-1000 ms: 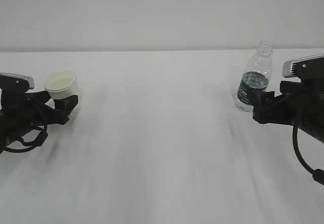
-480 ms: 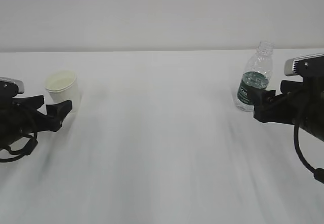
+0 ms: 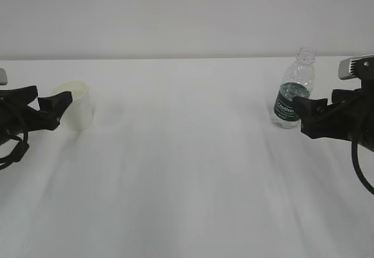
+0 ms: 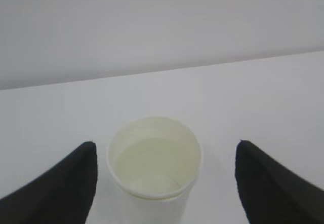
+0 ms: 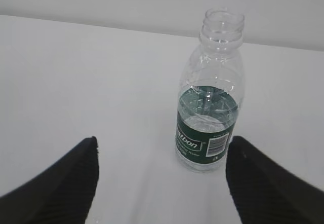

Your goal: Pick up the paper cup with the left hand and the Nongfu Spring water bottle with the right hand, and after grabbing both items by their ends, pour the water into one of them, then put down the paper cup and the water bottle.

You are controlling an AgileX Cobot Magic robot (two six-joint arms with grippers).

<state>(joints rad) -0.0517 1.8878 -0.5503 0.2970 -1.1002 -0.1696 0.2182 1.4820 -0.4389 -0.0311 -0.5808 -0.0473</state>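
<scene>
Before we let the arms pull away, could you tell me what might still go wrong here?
The small white paper cup holds water and stands close to the inner side of one finger of the open left gripper; a sideways drift could tip and spill it. The uncapped clear ribbed plastic bottle with the green label sits just ahead of the open right gripper, off to one side, so a swing could topple it.

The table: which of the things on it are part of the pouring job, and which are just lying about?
Part of the job:
- paper cup, holding water
- water bottle, uncapped
- left claw, open behind the cup
- right claw, open beside the bottle

Just lying about:
- nothing else shows on the white table
</scene>
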